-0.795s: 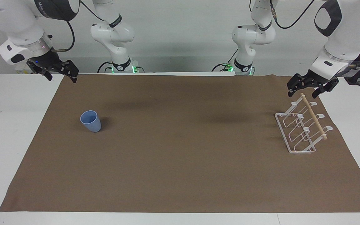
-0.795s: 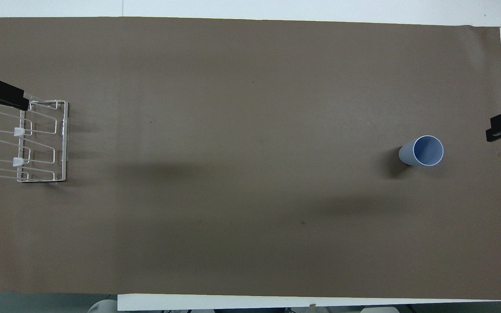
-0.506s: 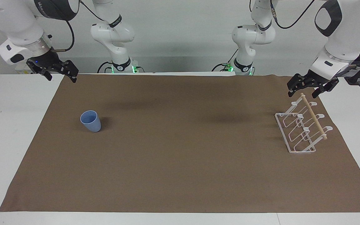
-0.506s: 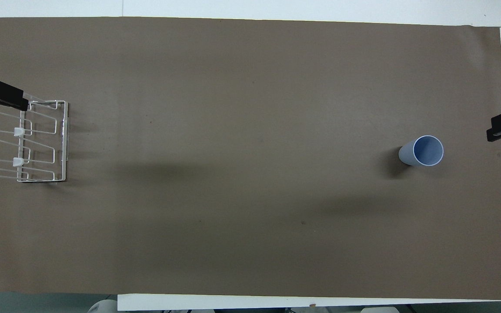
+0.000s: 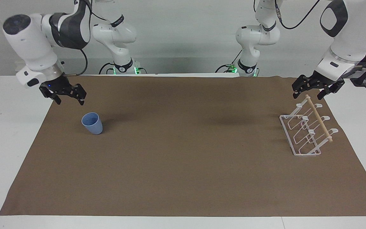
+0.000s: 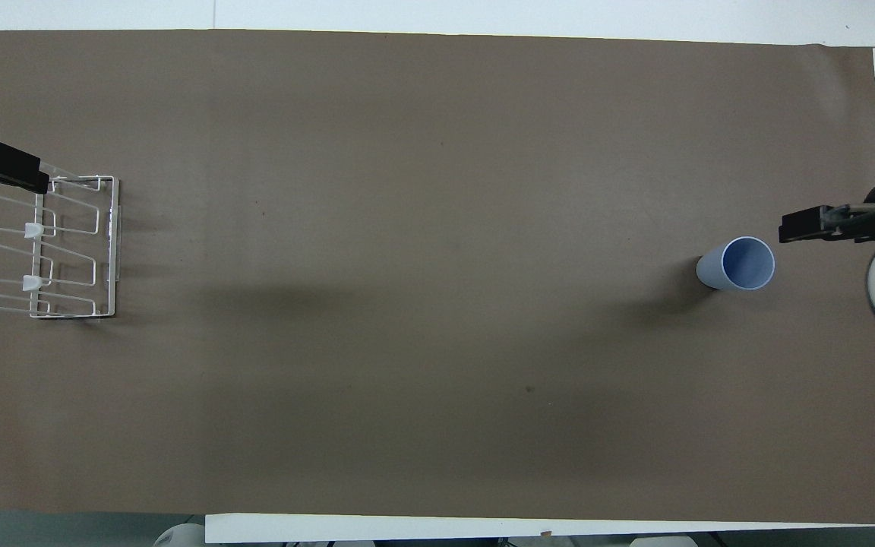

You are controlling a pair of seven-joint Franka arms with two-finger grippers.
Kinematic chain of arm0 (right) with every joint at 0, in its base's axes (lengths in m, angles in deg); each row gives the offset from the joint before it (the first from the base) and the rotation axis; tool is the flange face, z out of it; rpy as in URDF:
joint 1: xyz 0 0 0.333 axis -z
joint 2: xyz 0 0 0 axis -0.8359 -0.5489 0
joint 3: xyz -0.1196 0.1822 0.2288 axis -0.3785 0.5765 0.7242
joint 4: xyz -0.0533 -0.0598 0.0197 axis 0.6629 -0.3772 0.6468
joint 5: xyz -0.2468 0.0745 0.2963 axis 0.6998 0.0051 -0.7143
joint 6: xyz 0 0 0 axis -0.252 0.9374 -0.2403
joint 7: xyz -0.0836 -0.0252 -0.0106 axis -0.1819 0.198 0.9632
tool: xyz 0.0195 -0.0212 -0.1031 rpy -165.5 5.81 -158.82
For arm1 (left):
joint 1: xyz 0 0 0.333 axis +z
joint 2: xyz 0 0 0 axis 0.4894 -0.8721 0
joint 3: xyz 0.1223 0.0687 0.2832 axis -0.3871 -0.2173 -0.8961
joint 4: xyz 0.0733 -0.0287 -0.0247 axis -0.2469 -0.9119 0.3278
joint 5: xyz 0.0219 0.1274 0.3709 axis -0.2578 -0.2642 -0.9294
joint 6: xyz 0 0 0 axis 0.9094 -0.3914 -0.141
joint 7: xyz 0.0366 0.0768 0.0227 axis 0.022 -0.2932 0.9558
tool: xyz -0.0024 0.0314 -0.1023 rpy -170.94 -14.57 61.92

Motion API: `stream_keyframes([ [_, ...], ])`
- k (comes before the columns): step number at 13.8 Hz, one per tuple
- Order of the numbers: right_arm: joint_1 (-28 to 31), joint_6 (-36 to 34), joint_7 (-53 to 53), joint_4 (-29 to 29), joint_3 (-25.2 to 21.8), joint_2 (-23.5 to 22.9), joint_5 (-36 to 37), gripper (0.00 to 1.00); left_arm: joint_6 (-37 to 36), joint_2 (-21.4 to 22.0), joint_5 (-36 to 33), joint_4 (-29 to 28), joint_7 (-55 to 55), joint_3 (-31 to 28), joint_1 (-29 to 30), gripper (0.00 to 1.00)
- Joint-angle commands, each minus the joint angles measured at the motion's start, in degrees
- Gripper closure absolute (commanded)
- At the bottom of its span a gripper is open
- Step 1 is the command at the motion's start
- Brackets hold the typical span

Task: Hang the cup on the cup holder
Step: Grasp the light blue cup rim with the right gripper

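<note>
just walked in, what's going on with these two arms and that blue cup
Nothing is held yet. The cup stands upright on the brown mat toward the right arm's end of the table. The right end effector hangs open in the air close to the cup without touching it, apparently about to pick it up. The cup holder sits empty at the left arm's end, where the left end effector waits, open, over its wooden rod.

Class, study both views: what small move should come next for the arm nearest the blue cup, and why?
Probably bring the right hand down over the cup, fingers astride its rim. That hand is open and empty, up in the air beside the upright cup; the cup holder holds nothing.
</note>
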Motion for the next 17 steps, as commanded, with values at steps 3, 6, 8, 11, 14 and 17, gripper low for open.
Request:
stream_keyframes([
  [3, 3.25, 7.48, 6.24, 6.13, 0.10, -3.82, -3.44, 0.00, -0.47, 1.56, -0.02, -1.47, 0.46, -0.17, -0.20, 0.00],
  [6, 3.16, 13.37, 6.85, 8.60, 0.10, -5.93, -3.45, 0.02, -0.47, 1.56, -0.02, -1.47, 0.37, -0.17, -0.20, 0.00],
  [8, 2.81, 15.93, 6.86, 9.39, 0.10, -6.55, -3.45, 0.16, -0.56, 1.56, -0.02, -1.55, 0.37, -0.08, -0.28, 0.00],
  [11, 2.72, 15.94, 9.39, 9.75, 0.10, -6.55, -3.36, 0.65, -0.47, 1.56, -0.02, -1.55, 0.37, -0.17, -0.20, 0.00],
  [14, 2.72, 15.94, 10.90, 9.57, 0.10, -6.81, -3.36, 0.97, -0.47, 1.56, -0.02, -1.55, 0.37, -0.17, -0.20, 0.00],
  [17, 2.55, 14.90, 11.07, 8.52, 0.45, -6.99, -3.27, 1.00, -0.47, 1.56, -0.02, -1.55, 0.37, -0.17, -0.28, 0.00],
])
